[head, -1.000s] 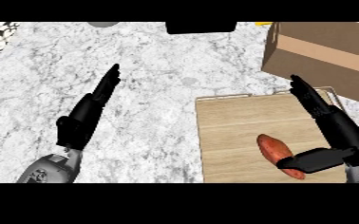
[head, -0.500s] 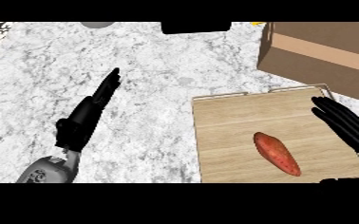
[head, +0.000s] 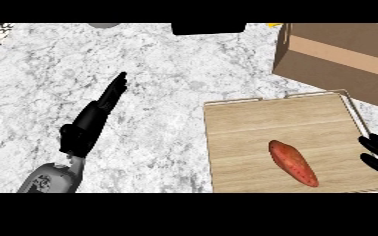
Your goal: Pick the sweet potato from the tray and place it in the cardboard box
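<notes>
An orange-red sweet potato lies on the wooden tray at the lower right, free of any hand. The brown cardboard box stands behind the tray at the upper right. Only the fingertips of my right hand show at the right edge, beside the tray and apart from the sweet potato. My left hand rests open on the marble counter at the left, fingers straight and pointing away.
A black object sits at the counter's far edge in the middle. A grey round thing shows at the far edge, left of the black object, and a small yellow item beside the box.
My right hand has drawn back to the right, off the sweet potato and nearly out of view. The sweet potato stays on the tray. My left hand has not moved.
</notes>
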You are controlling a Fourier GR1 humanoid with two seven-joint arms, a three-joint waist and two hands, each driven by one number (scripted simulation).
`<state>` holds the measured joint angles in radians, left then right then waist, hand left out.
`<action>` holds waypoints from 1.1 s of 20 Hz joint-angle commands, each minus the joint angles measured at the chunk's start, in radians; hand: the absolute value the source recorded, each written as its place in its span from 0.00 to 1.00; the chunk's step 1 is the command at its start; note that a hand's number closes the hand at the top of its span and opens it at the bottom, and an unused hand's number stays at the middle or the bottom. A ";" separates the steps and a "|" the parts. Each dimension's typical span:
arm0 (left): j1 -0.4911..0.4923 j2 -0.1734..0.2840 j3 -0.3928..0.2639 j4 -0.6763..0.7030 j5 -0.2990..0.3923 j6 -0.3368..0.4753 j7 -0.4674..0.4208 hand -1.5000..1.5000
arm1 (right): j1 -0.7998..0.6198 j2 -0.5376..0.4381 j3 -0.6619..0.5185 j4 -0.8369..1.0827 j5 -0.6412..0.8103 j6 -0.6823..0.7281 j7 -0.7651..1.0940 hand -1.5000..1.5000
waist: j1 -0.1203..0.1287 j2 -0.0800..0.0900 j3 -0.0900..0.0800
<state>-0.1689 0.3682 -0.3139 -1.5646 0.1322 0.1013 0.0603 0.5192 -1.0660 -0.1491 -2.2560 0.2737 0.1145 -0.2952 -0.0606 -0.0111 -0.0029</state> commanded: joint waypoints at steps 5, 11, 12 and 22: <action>-0.067 -0.016 0.031 0.037 -0.005 -0.044 0.017 0.50 | 0.148 0.019 -0.162 -0.220 -0.106 0.262 0.179 0.00 | 0.029 0.007 0.001; -0.039 -0.068 0.016 0.060 -0.053 -0.069 -0.044 0.50 | 0.010 0.161 0.016 -0.204 0.000 0.278 0.295 0.00 | 0.062 0.012 0.003; -0.035 -0.064 0.036 0.058 -0.043 -0.077 -0.038 0.50 | -0.049 0.160 0.055 -0.146 0.001 0.286 0.300 0.00 | 0.068 0.013 0.003; -0.034 -0.079 0.059 0.049 -0.089 -0.103 -0.033 0.50 | -0.185 0.255 0.261 -0.058 0.213 0.334 0.425 0.00 | 0.067 0.012 0.003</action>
<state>-0.2247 0.2796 -0.2733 -1.5138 0.0567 0.0177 0.0580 0.3971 -0.8520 0.0153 -2.3408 0.3695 0.4329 0.0774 0.0019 0.0004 -0.0002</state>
